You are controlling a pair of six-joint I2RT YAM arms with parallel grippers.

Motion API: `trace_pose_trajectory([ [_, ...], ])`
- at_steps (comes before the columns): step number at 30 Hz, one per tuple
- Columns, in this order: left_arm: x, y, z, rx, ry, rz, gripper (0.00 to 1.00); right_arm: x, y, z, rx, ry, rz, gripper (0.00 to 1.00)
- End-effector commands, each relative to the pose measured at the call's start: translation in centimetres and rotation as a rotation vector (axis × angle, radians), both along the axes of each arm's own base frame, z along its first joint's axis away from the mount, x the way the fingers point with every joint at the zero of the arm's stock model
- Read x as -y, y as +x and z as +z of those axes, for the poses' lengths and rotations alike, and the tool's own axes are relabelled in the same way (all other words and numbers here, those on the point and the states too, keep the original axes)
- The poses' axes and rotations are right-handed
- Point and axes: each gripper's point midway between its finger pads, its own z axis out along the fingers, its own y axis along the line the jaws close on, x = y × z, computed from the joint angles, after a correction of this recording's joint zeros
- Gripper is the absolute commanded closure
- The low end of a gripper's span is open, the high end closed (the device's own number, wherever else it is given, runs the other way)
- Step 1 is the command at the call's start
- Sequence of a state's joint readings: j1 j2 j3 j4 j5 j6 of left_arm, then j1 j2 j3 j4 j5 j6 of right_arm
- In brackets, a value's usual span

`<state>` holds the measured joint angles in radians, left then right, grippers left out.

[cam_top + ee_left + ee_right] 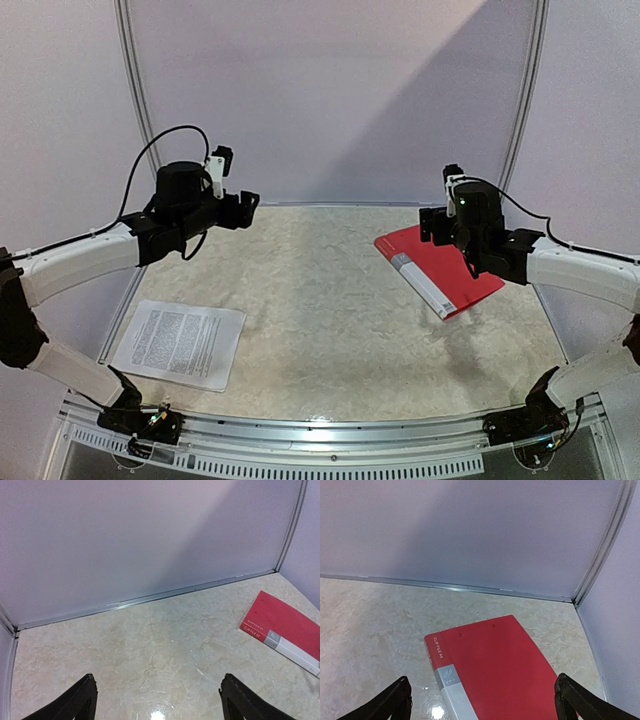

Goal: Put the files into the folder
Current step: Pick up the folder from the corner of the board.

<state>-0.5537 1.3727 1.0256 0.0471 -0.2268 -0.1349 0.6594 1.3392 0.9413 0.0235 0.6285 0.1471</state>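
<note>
Folder (438, 270) closed at far right, files (180, 343) near left; left gripper (248, 206) and right gripper (432, 226) hover, jaws spread, empty; folder likely opens best from its free edge

The widest free room is the middle of the frame in the top view, where the marbled beige tabletop (320, 290) lies bare between the two arms. At lower left the white printed paper sheets (180, 345) lie flat, and at centre right so does the thin red plastic folder (440, 272); both are low. The right gripper (432, 225) hangs wide-jawed over the folder, and the left gripper (245, 208) is spread over bare surface at upper left. The white back wall (330, 100) and straight metal rails (135, 90) close the top of the frame.
</note>
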Motion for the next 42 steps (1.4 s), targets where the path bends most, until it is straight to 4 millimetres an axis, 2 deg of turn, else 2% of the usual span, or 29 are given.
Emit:
trace_pose_trajectory([
  [1, 1.0, -0.1, -0.3, 0.027, 0.026, -0.019, 0.15, -2.5, -0.4, -2.6, -0.072, -0.011, 0.167, 0.01],
  [2, 1.3, -0.2, -0.6, 0.028, 0.069, 0.003, 0.15, -2.4, -0.6, -3.0, -0.079, -0.021, 0.186, 0.01],
  [4, 3.0, -1.0, -0.8, 0.029, 0.157, 0.001, 0.15, -0.6, -0.3, -3.9, -0.115, 0.013, 0.158, 0.01],
  [7, 6.2, -2.7, -0.4, 0.045, 0.203, -0.058, 0.15, 2.8, 0.2, -6.6, -0.253, 0.238, 0.077, 0.01],
  [9, 8.0, -3.5, -0.5, 0.033, 0.17, -0.093, 0.14, 4.6, -0.3, -8.6, -0.315, 0.374, 0.022, 0.01],
  [13, 10.6, -3.4, -2.9, -0.083, -0.033, -0.116, 0.15, 6.3, -2.5, -12.5, -0.417, 0.546, -0.064, 0.01],
  [15, 12.1, -3.2, -4.3, -0.148, -0.142, -0.108, 0.17, 6.2, -3.9, -14.2, -0.464, 0.639, -0.063, 0.02],
  [16, 13.3, -3.2, -4.8, -0.179, -0.206, -0.124, 0.19, 6.2, -5.1, -15.7, -0.502, 0.679, -0.068, 0.02],
  [20, 17.4, -3.2, -7.5, -0.276, -0.274, -0.17, 0.23, 6.2, -7.6, -17.7, -0.494, 0.795, -0.061, 0.07],
  [25, 21.8, -2.6, -10.2, -0.352, -0.303, -0.209, 0.23, 7.0, -8.8, -19.2, -0.483, 0.875, -0.107, 0.11],
  [28, 24.3, -2.1, -10.9, -0.377, -0.317, -0.241, 0.24, 6.5, -8.8, -19.8, -0.491, 0.929, -0.103, 0.14],
  [29, 25.0, -2.0, -11.7, -0.391, -0.309, -0.243, 0.24, 6.4, -8.8, -19.9, -0.495, 0.942, -0.1, 0.16],
  [33, 26.2, -1.9, -12.6, -0.418, -0.305, -0.26, 0.24, 5.4, -8.5, -20.1, -0.513, 0.978, -0.061, 0.24],
  [42, 25.2, -2.4, -13.4, -0.427, -0.263, -0.25, 0.24, 4.3, -8.4, -20.5, -0.533, 1.061, -0.023, 0.31],
])
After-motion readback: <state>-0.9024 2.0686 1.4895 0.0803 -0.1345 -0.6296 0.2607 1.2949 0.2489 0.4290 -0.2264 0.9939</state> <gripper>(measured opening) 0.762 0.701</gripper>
